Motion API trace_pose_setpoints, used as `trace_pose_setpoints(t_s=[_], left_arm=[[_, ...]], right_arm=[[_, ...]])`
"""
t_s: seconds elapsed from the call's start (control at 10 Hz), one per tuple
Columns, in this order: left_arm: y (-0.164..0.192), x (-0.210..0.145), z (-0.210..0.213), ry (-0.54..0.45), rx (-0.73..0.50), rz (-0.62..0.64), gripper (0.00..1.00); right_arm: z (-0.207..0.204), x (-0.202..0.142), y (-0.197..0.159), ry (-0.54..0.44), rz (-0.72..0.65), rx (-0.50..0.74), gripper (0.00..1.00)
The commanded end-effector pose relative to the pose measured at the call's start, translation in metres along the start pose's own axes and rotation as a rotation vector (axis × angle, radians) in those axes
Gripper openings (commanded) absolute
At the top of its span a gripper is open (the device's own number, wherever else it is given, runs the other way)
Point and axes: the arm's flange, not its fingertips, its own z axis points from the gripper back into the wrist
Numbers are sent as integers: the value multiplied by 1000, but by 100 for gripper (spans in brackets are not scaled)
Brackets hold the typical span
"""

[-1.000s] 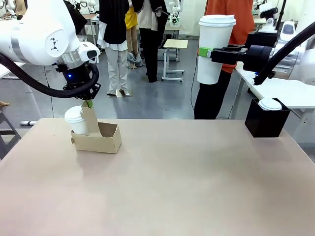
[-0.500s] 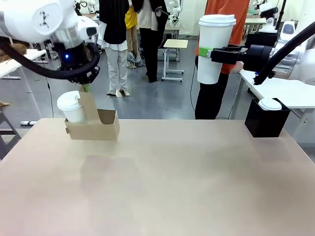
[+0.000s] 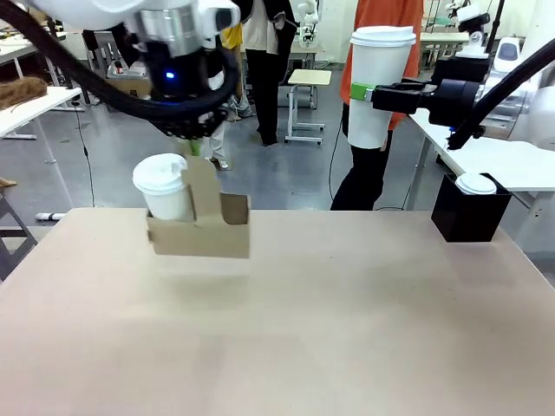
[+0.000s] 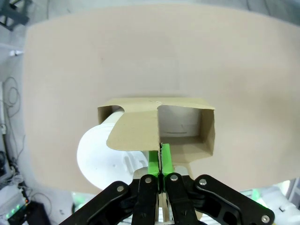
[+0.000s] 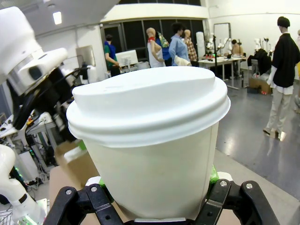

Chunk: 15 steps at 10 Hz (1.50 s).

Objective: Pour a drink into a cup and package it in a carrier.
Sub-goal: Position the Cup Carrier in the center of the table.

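**Colleague:** Where did you have the carrier at that point?

**Me:** Closest to me was the desk [image 3: 329,347]. The carrier [image 3: 208,238] hung over its left half, and from the shadow under it I judged it clear of the top. My left hand [image 4: 160,150] was shut tight on the upright handle panel [image 3: 204,186], pinching the cardboard from both sides. I took it there because that part is made to bear the load, and it left the pockets open from above.

**Colleague:** What was in the pockets?

**Me:** A small lidded cup [image 3: 165,186] sat in the one on the panel's left, as the front camera saw it. The other pocket [image 4: 183,126] was empty, and I read it as the place for a second cup.

**Colleague:** And that second cup?

**Me:** It was nearer to me, high on the right. My right hand [image 3: 364,92] had its jaws closed round a tall white lidded cup [image 3: 375,61], gripping it by the side. I held it upright so nothing could slop. I couldn't tell whether it held any drink, because the lid hid the inside. Beyond it, at the desk's far right corner, stood a black box [image 3: 468,221] with a white lid [image 3: 475,183] on top. Behind the desk was a person [image 3: 390,26] in an orange top
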Motion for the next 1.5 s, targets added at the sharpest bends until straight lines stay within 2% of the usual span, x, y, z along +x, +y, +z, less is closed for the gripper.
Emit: trace_pose_setpoints(t_s=[0.0, 0.2, 0.5, 0.8, 1.4], left_arm=[[-31, -8, -3, 14, 7, 33, 2], [-75, -30, -15, 15, -12, 20, 2], [-116, -47, -55, 67, -19, -38, 2], [-120, -58, -75, 68, -81, -30, 2], [-126, -72, -114, 72, -68, -23, 2]], right_arm=[[-3, 4, 1, -14, 0, 3, 80], [-3, 4, 1, -14, 0, 3, 80], [-3, 4, 1, -14, 0, 3, 80], [-3, 4, 1, -14, 0, 3, 80], [-3, 4, 1, -14, 0, 3, 80]])
